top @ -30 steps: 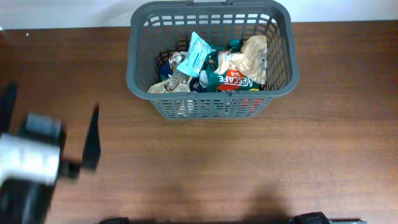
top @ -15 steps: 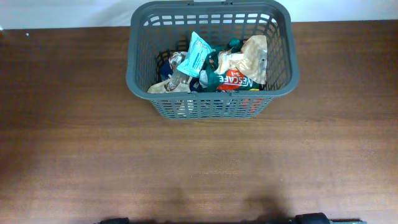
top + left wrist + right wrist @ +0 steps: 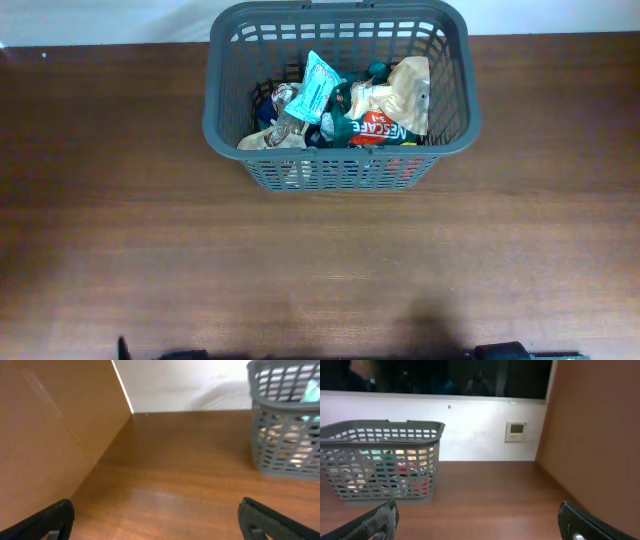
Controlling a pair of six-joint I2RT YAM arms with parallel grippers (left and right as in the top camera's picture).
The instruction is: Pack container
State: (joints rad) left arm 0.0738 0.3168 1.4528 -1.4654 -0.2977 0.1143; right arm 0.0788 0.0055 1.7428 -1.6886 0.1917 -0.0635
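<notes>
Looks like an indoor lab or test booth — wood-grain tabletop (image 3: pixel 320 260) flanked by brown side panels (image 3: pixel 600 435), plain white wall (image 3: pixel 470 435), small wall thermostat (image 3: pixel 515 430), dark window (image 3: pixel 445 375).

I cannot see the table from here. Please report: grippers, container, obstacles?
Left gripper open, empty. Right gripper open, empty. Container upright on table, packets inside. Nothing in the way.

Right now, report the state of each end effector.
Left end effector: open, holding nothing.
Right end effector: open, holding nothing.
</notes>
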